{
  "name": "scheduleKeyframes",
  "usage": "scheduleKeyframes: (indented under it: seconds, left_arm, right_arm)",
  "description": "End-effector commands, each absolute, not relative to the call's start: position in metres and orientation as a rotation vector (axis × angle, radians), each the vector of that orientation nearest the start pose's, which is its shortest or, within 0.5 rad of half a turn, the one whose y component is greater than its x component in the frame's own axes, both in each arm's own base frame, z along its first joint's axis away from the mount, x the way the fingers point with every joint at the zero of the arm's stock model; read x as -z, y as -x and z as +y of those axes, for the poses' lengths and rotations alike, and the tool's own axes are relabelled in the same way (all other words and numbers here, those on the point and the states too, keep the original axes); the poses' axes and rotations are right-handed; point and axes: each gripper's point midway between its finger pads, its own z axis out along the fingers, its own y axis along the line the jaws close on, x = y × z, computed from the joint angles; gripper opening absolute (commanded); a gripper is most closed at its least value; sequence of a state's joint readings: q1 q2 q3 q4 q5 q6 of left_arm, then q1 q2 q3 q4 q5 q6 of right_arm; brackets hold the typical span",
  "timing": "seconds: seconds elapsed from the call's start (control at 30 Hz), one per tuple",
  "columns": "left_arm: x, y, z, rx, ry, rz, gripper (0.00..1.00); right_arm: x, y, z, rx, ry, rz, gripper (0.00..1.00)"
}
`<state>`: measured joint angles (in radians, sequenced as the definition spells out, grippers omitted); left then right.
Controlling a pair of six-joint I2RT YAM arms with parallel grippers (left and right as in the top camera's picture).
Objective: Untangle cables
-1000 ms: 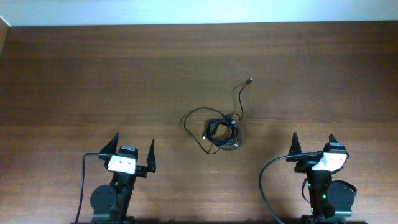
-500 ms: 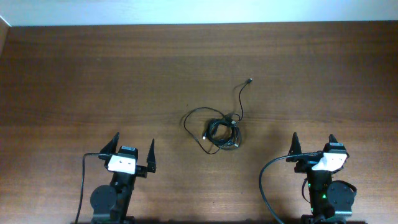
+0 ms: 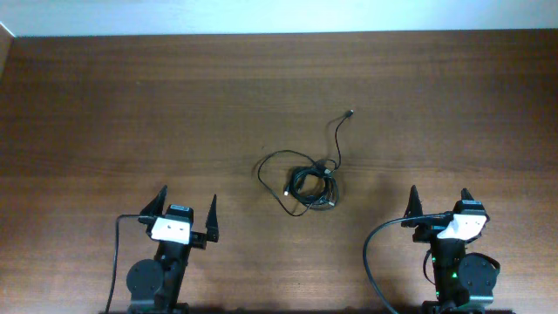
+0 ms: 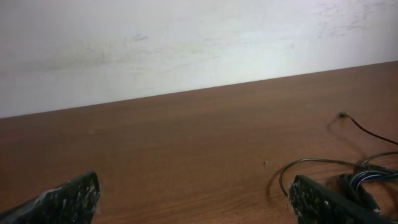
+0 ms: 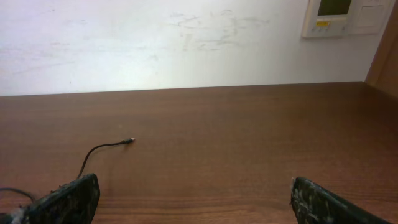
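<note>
The cables [image 3: 309, 185] lie in a small black tangle at the middle of the brown wooden table [image 3: 131, 113], with a loose loop to the left and one free plug end [image 3: 350, 112] reaching up to the right. My left gripper [image 3: 186, 209] is open and empty, below and left of the tangle. My right gripper [image 3: 438, 203] is open and empty, below and right of it. The left wrist view shows the tangle [image 4: 367, 177] at the right, partly behind my right finger. The right wrist view shows the free plug end [image 5: 130, 141] on the left.
A white wall [image 4: 186, 43] runs behind the table's far edge. A wall panel [image 5: 339, 15] hangs at the upper right of the right wrist view. Thick black arm cables [image 3: 375, 253] run beside each arm base.
</note>
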<state>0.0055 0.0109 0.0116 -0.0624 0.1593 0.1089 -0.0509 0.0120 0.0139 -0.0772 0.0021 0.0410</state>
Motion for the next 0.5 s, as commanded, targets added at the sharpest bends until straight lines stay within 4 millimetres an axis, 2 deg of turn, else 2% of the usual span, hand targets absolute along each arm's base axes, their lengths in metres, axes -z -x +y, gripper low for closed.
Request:
scheduleKeyframes:
  seconds: [0.0,0.47]
  left_arm:
    - [-0.1597,-0.2443,-0.0254,0.031,-0.210,1.622,0.99]
    - [-0.1598,-0.2448,-0.0214,0.000,-0.204,1.623,0.99]
  right_arm:
    - [-0.1555,-0.2459,-0.0121,0.013,-0.069,1.649,0.98]
    - [-0.1555,-0.2459,-0.0121,0.013,-0.069,1.649,0.98]
